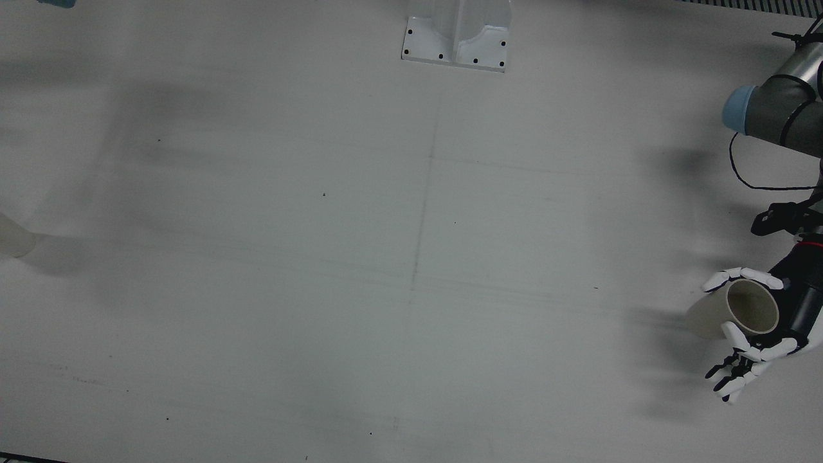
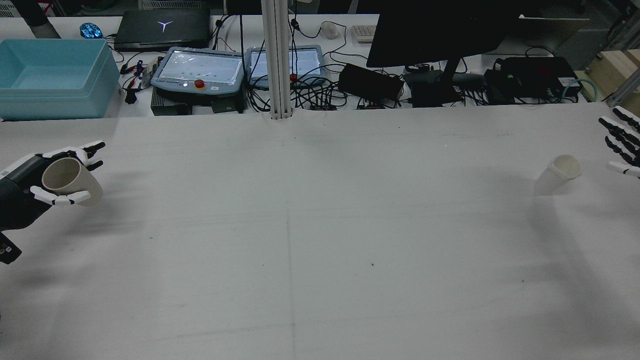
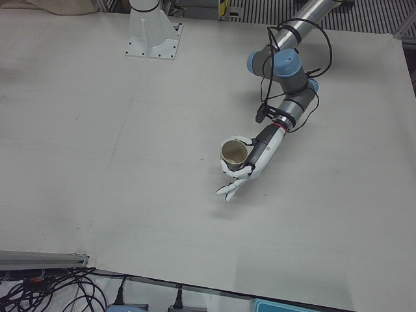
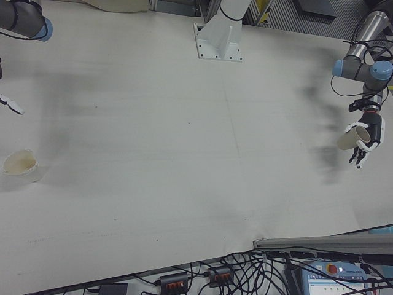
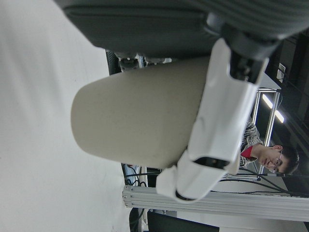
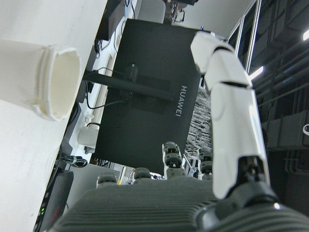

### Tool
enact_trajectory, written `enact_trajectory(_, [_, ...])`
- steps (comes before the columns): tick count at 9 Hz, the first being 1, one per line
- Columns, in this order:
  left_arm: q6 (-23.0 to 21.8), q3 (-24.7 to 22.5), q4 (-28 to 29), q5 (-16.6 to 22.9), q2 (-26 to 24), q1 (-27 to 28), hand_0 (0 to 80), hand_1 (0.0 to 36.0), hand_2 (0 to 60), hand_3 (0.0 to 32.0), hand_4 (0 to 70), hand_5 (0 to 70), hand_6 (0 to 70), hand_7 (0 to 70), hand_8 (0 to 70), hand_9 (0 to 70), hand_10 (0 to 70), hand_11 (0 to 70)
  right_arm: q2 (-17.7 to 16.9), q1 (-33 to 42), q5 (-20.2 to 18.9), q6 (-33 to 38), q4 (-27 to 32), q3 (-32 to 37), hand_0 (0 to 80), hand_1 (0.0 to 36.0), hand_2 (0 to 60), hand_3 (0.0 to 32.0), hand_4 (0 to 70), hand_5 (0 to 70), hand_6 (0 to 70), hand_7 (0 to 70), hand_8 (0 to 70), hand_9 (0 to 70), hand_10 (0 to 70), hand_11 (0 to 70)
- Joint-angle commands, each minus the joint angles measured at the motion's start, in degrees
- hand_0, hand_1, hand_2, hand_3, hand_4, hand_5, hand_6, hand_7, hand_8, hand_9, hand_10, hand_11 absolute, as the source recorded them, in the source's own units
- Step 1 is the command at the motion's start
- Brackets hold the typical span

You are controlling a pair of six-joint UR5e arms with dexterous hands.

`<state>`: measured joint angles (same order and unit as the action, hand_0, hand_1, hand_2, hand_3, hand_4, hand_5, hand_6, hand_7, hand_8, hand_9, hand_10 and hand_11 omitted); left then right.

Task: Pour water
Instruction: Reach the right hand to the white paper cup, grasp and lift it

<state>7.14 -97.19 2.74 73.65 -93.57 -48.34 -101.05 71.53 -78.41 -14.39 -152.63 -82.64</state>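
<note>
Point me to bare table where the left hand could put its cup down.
Nearly the whole table is bare: the wide middle between the left hand with its beige cup and the white cup near the open right hand. Only that far right edge is occupied.

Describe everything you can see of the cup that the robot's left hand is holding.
The held cup is a plain beige tapered cup, matte, perhaps paper. The left hand grips it, white fingers wrapped round its wall near the rim. It is held clear of the table at its left edge, tilted, the open mouth showing in the rear view. The inside looks dim; whether it holds water cannot be told. Nothing but the hand touches it.
</note>
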Motion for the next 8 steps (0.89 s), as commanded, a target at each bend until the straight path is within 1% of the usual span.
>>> enact_trajectory(1, [-0.02, -3.52, -3.52, -0.09, -0.12, 1.75, 80.0, 36.0, 60.0, 0.0, 43.6, 70.0, 15.4, 12.8, 9.4, 2.2, 7.8, 15.3, 2.68, 4.05, -3.33, 0.25, 11.19, 16.92, 64.9, 31.2, 13.7, 0.0, 0.0, 10.2, 15.4, 0.3, 2.0, 0.0, 0.0, 0.0])
enact_trajectory(2, [0.24, -3.97, -3.79, -0.44, -0.21, 2.54, 80.0, 36.0, 60.0, 0.0, 43.2, 70.0, 15.3, 12.8, 9.4, 2.1, 7.8, 15.2, 6.61, 3.7, -3.33, 0.16, 13.83, 25.16, 62.3, 28.9, 9.8, 0.0, 0.0, 9.6, 14.9, 0.2, 1.9, 0.0, 0.0, 0.0])
enact_trajectory(3, [0.06, -3.97, -3.97, -2.7, -0.21, 4.38, 80.0, 36.0, 60.0, 0.0, 43.6, 70.0, 15.6, 13.1, 9.5, 2.3, 7.8, 15.3, 11.87, 3.61, -3.24, -0.37, 18.55, 35.34, 59.8, 26.0, 5.5, 0.0, 0.0, 8.7, 13.9, 0.3, 1.7, 0.0, 0.0, 0.0])
enact_trajectory(4, [0.06, -3.88, -4.14, -4.47, -0.3, 6.4, 80.0, 36.0, 60.0, 0.0, 43.4, 70.0, 15.7, 13.1, 9.6, 2.3, 7.9, 15.4, 16.63, 3.27, -2.98, -0.46, 21.91, 43.36, 57.3, 24.7, 3.5, 0.0, 0.0, 8.1, 10.8, 0.0, 1.1, 0.0, 0.0, 0.0])
enact_trajectory(5, [0.06, -3.8, -4.23, -5.09, -0.3, 7.38, 80.0, 36.0, 60.0, 0.0, 43.8, 70.0, 16.0, 13.3, 9.7, 2.5, 7.9, 15.3, 17.46, 2.22, -2.8, -0.55, 23.33, 45.01, 58.1, 26.2, 7.7, 0.0, 0.0, 8.5, 11.7, 0.0, 1.3, 0.0, 0.0, 0.0])
enact_trajectory(6, [-0.02, -3.88, -4.23, -5.1, -0.3, 7.39, 80.0, 36.0, 60.0, 0.0, 44.3, 70.0, 16.4, 13.4, 9.8, 2.6, 8.0, 15.6, 17.29, 1.86, -2.71, -2.29, 23.43, 45.28, 59.3, 27.4, 9.6, 0.0, 0.0, 8.8, 12.1, 0.0, 1.4, 0.0, 0.0, 0.0])
enact_trajectory(8, [-0.11, -3.97, -4.14, -5.1, -0.3, 7.39, 80.0, 36.0, 60.0, 0.0, 44.4, 70.0, 16.3, 13.3, 9.9, 2.7, 8.2, 15.8, 17.55, -0.16, -2.63, -2.57, 23.35, 44.24, 60.4, 29.0, 12.4, 0.0, 0.0, 9.1, 12.0, 0.0, 1.4, 0.0, 0.0, 0.0])
